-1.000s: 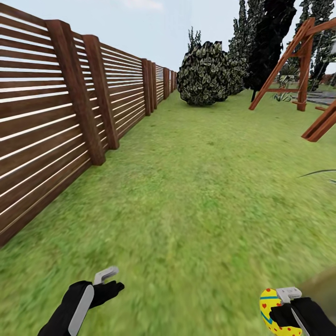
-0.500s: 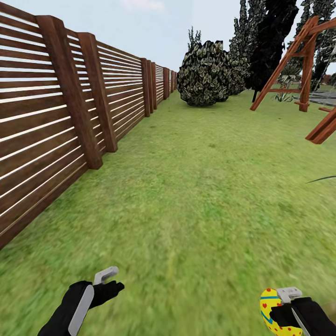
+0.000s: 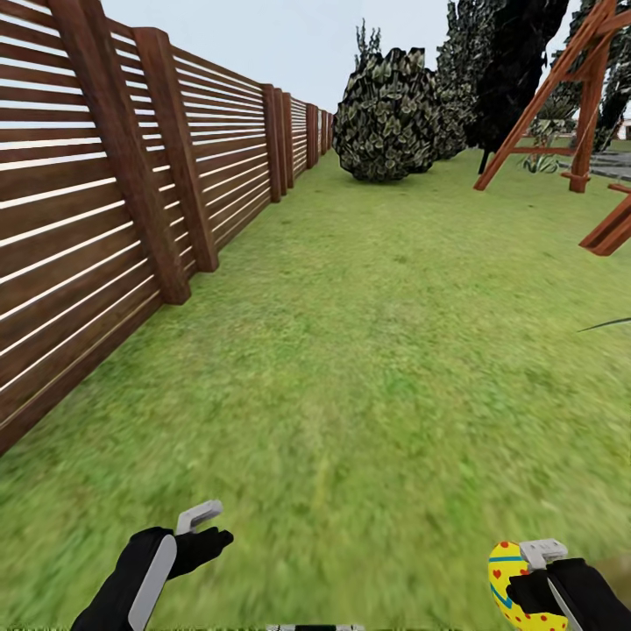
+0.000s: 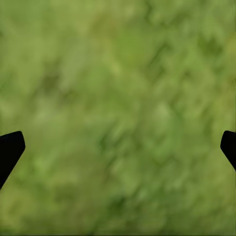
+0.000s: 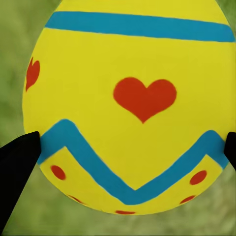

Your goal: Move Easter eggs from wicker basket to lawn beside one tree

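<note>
At five o'clock in the head view, the right gripper (image 3: 536,574) pinches a yellow Easter egg (image 5: 129,105) between its fingers above the lawn (image 3: 377,350), while the left gripper (image 3: 203,526) at seven o'clock hangs spread, holding nothing.

Lighting: bright, even daylight under a pale sky (image 3: 289,35); no source direction is indicated, and no cast shadows are seen on the lawn (image 3: 377,350). Glare: none. Sharpness: far fence (image 3: 228,149) and bush (image 3: 390,118) are rendered crisply; near grass is smeared and blurry. Wrist views: grass is shown soft and unfocused; the Easter egg (image 5: 128,108) is rendered sharp, flatly lit.
</note>
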